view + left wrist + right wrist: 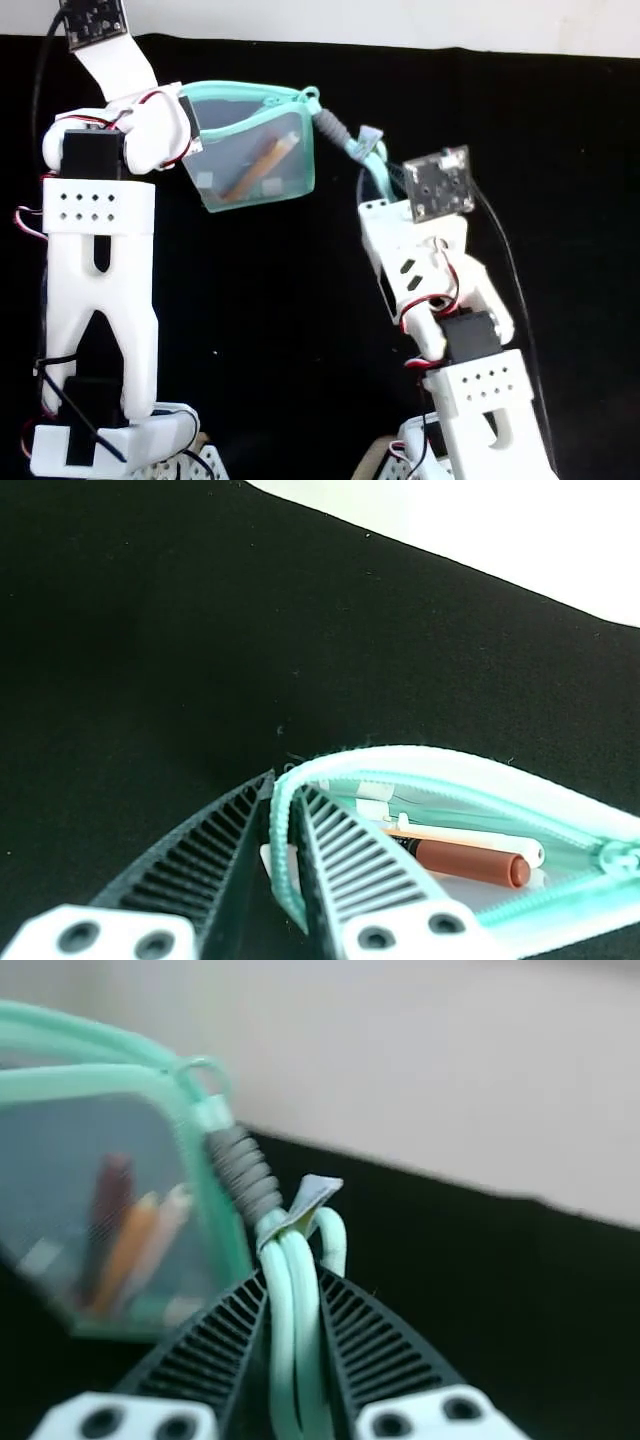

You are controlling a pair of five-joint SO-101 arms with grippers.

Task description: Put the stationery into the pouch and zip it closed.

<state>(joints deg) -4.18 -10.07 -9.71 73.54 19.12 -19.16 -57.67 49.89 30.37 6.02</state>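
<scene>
Over table (300, 340) | left claw (281, 782) pinches pouch (565, 815) rim | right claw (292, 1282) grips strap (284, 1335) | tag (316, 1192) illegible

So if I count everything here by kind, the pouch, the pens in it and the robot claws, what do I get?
Pouch: 1
Pens inside it: 3, a dark red pen, an orange pen and a pale pen
Robot grippers: 2, the left gripper and the right gripper, both shut on the pouch
Total: 6

We see mint see-through pouch (262, 150) aloft, tilted, mouth open. Orange, brown, white pens (470, 863) inside. Wrist strap (295, 1290) stretched out from corner.
</scene>
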